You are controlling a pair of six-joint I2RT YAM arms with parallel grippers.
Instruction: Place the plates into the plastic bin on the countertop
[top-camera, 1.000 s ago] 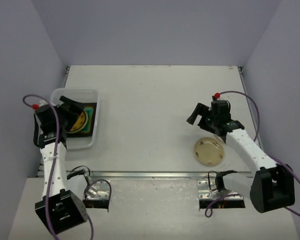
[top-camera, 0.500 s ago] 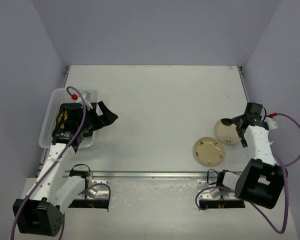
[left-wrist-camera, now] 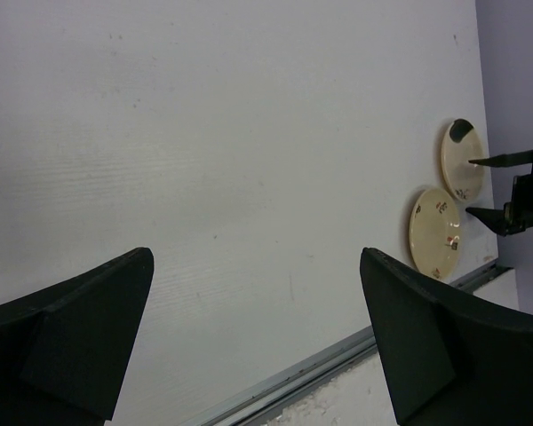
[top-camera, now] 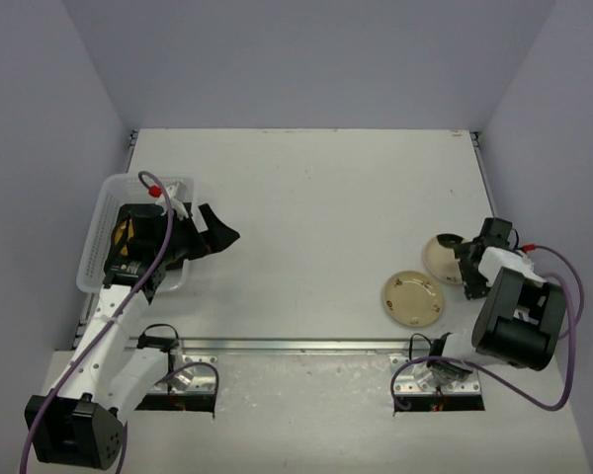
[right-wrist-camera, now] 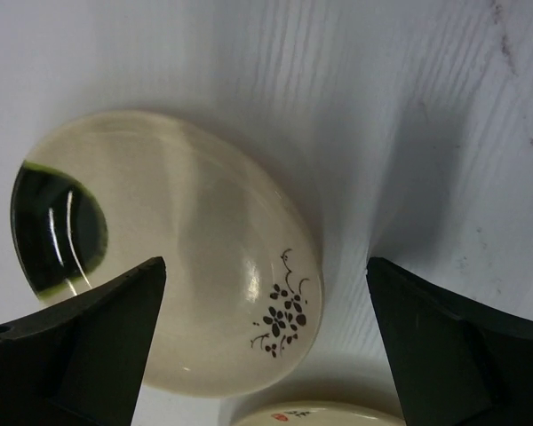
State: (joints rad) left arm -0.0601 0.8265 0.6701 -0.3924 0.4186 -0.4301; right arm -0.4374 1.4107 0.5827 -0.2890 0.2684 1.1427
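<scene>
Firstly, countertop (top-camera: 306, 188): matte white, with a metal rail (top-camera: 306, 345) along its near edge.

Plastic bin (top-camera: 97, 215): translucent, slotted, at far left. The left arm lies over it, so only a glimpse of amber shows among its contents.

Plates outside the bin: two small cream rounds at near right, close together. The near plate (top-camera: 412, 297) lies free beside the rail. The far plate (top-camera: 443, 256) sits just beyond it to the right, floral-sprigged, with a dark green patch at its rim.

Handling, by my estimate: glazed ceramic, rigid, slick, chippable, fairly light; best pinched across the raised rim.

Left gripper (top-camera: 220, 233): fingers spread wide, nothing between them, just right of the bin.

Right gripper (right-wrist-camera: 266, 266): fingers parted, poised over the far plate's edge, not closed upon it.

Obstructions: the near plate crowds that grip, and the bin lies well apart, across the whole countertop.
</scene>
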